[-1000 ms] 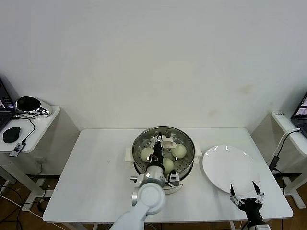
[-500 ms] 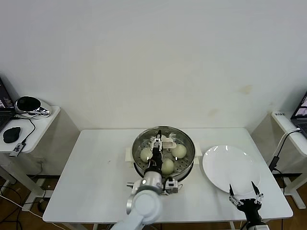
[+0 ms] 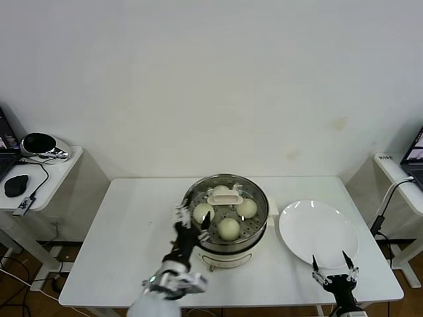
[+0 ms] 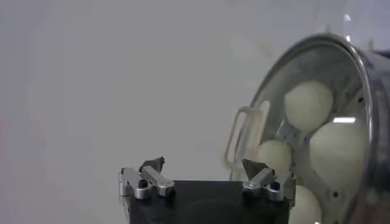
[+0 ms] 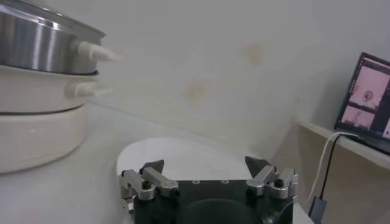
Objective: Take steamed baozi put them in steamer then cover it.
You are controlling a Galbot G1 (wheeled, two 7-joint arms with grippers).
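The steamer (image 3: 195, 236) stands mid-table with the glass cover (image 3: 254, 193) on it, its cream handle (image 3: 224, 195) on top. Several baozi (image 3: 229, 228) show through the glass. In the left wrist view the cover (image 4: 308, 140), its handle (image 4: 244, 141) and the baozi (image 4: 309, 103) show too. My left gripper (image 3: 192, 222) is open and empty, just left of the steamer and clear of the handle; it also shows in the left wrist view (image 4: 203, 165). My right gripper (image 3: 334, 267) is open and empty at the front right, by the plate's near edge; it also shows in the right wrist view (image 5: 206, 165).
An empty white plate (image 3: 317, 232) lies right of the steamer; it also shows in the right wrist view (image 5: 183, 155), with the steamer's side (image 5: 42, 42). A side table (image 3: 39, 178) at the left holds a mouse and a helmet. A laptop stand is at the right.
My left gripper has let go of the cover's handle and drawn back from over the steamer to its left front side. The right gripper has barely moved.
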